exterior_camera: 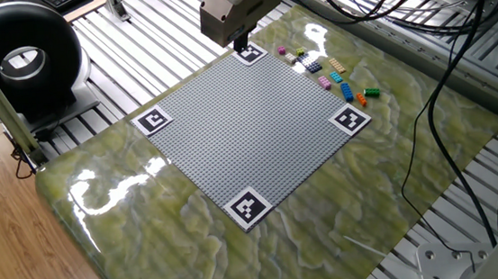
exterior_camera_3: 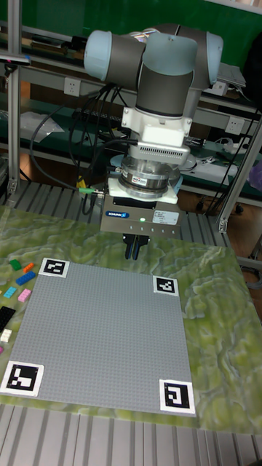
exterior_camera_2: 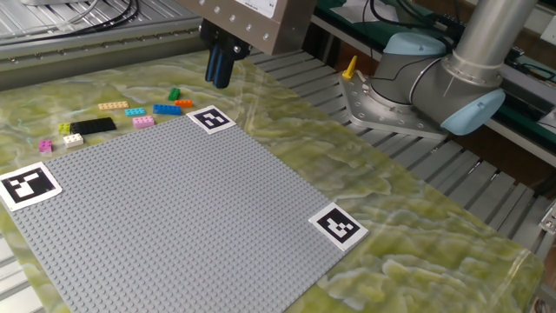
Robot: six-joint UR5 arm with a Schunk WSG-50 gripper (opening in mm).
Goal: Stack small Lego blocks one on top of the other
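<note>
The stacking is not yet begun, as far as the pictures show: every one of the small Lego blocks lies single and flat on the worktop, none sits on another, and the gripper carries nothing. Its two dark fingers hang pointing down, slightly apart with a narrow gap between them, well above the surface. The blocks lie in a loose row off to one side of the gripper and lower, just outside the edge of the grey baseplate; in the other fixed view I can tell a green one, an orange one, a blue one, a cyan one, a pink one and some pale ones further from the gripper. A marker tag at the corner of the baseplate lies almost under the gripper, between it and the nearest blocks. So everything is left to do: go to a block, open, take it, and put it on a second one. For moving there is much open room, I think; the baseplate below the gripper carries nothing, and only the blocks lie close to each other, so a grasp there needs care.
</note>
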